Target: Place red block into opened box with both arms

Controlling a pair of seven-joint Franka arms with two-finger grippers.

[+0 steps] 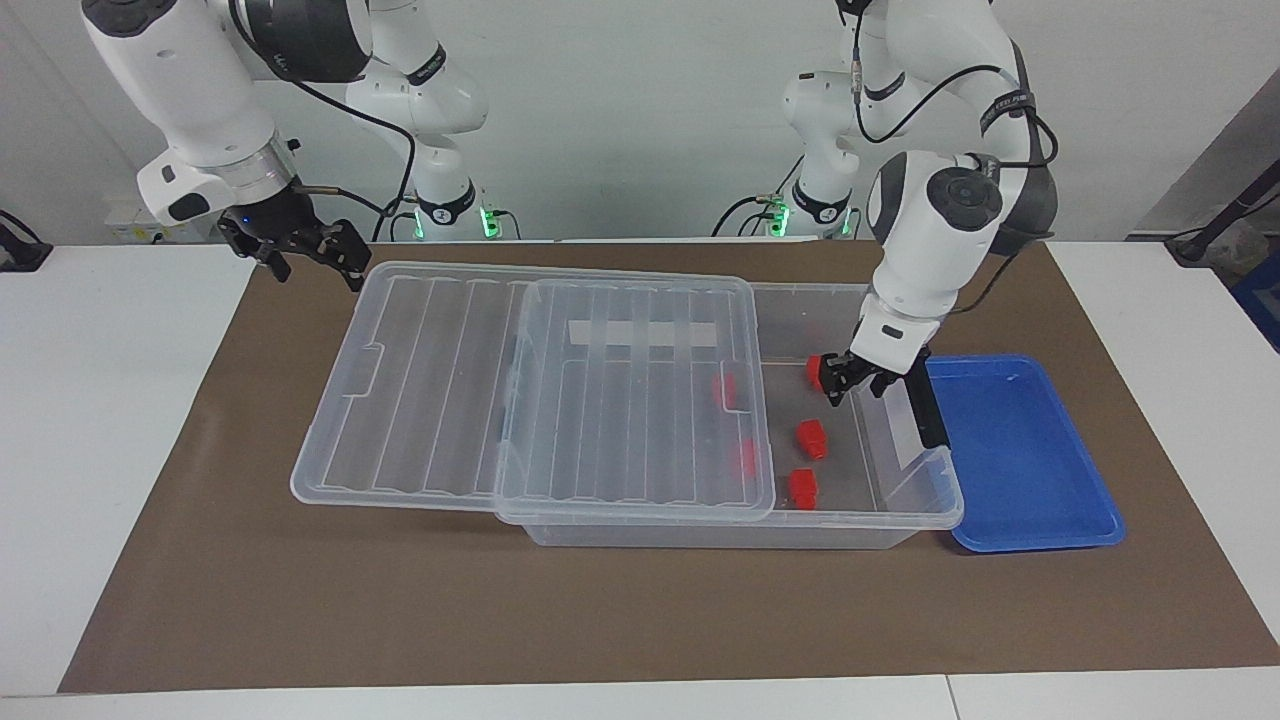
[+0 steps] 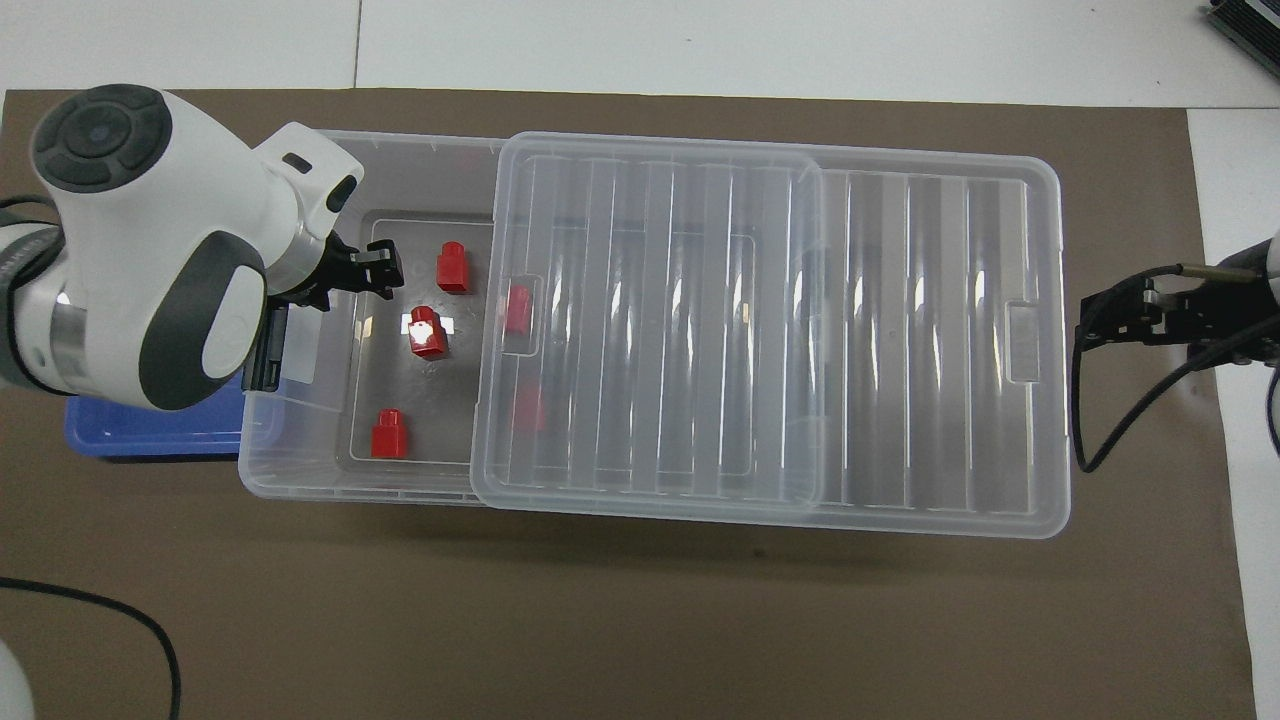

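You've got the red block (image 1: 810, 437) lying free on the floor of the box (image 1: 905, 520), in the uncovered end toward the left arm, with two more red blocks there: one nearer the robots (image 1: 814, 370), one farther (image 1: 801, 487). Two more blocks (image 1: 725, 390) show dimly under the ribbed clear lid (image 1: 560, 390), which sits slid toward the right arm's end. Left gripper (image 1: 850, 383) hangs over the box's open end, empty; its fingers stand partly open. Right gripper (image 1: 312, 252) hovers by the middle of the lid's outer end, fingers spread, holding nothing. Blue tray (image 1: 1030, 470) sits beside the box.
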